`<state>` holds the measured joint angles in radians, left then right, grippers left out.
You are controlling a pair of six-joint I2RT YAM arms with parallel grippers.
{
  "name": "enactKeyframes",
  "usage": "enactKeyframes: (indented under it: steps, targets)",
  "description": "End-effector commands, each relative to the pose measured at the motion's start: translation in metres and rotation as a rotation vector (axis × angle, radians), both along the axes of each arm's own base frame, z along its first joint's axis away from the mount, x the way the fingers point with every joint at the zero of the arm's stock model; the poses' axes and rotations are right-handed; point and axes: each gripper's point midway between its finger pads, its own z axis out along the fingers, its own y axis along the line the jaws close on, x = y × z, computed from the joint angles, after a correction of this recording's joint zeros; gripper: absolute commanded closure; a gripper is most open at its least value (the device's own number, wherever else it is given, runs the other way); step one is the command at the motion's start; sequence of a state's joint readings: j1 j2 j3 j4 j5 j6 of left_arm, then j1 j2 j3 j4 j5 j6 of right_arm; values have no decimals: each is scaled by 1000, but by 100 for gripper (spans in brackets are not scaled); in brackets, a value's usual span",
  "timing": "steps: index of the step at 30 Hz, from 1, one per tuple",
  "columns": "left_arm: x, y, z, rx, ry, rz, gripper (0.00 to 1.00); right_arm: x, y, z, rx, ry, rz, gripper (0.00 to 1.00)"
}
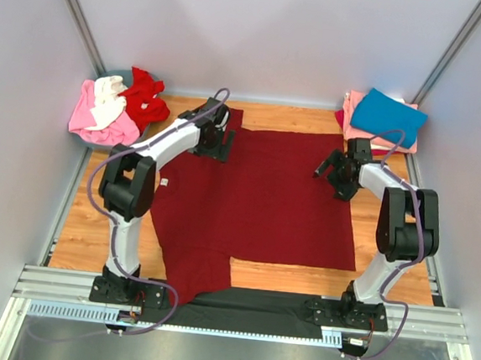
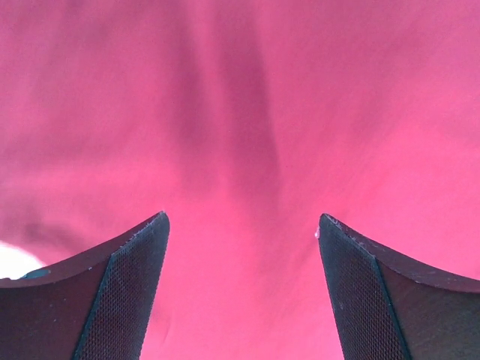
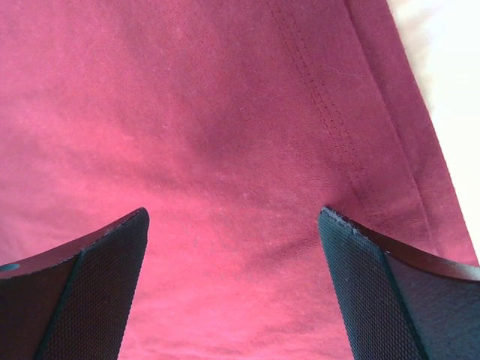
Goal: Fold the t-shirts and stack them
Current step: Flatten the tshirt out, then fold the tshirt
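The large dark maroon t-shirt lies spread flat across the table, one sleeve hanging toward the front edge. My left gripper is open, low over the shirt's far left part; the left wrist view shows its jaws wide apart with only maroon cloth between them. My right gripper is open, low over the far right edge; in the right wrist view the shirt's stitched hem runs just beyond the jaws. Neither gripper holds cloth.
At the back left is a loose pile of a pink shirt, a white shirt and a bright red shirt. At the back right is a folded stack with a teal-blue shirt on top of a pink one. Grey walls close in three sides.
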<state>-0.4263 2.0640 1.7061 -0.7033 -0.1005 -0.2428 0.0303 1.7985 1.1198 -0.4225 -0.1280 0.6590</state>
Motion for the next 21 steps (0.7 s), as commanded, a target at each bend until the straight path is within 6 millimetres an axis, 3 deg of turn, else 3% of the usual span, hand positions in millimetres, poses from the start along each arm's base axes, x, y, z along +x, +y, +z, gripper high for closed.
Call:
enactKeyframes:
  steps: [1,2,3,4,8,11,15,19,21]
  targets:
    - [-47,9,54,5,-58,40,13,-24,-31,-7,-127,56,-85,3]
    - [-60,12,59,13,-62,46,13,-21,-32,-4,-140,41,-82,3]
    - [-76,15,76,-1,-89,65,12,-18,-31,0,-135,31,-65,3]
    - [-97,23,67,36,-50,73,12,-14,-30,2,-142,25,-48,3]
    - [-187,41,58,159,29,37,12,11,-17,37,-136,-28,70,3]
    - [-256,53,45,60,104,80,15,24,-7,59,-125,-71,114,3]
    - [-315,52,28,-87,189,90,24,27,4,85,-131,-118,145,3]
    - [-355,52,18,-92,251,117,26,18,17,123,-161,-192,183,1]
    - [-366,58,8,-50,270,164,27,9,23,131,-170,-198,206,1]
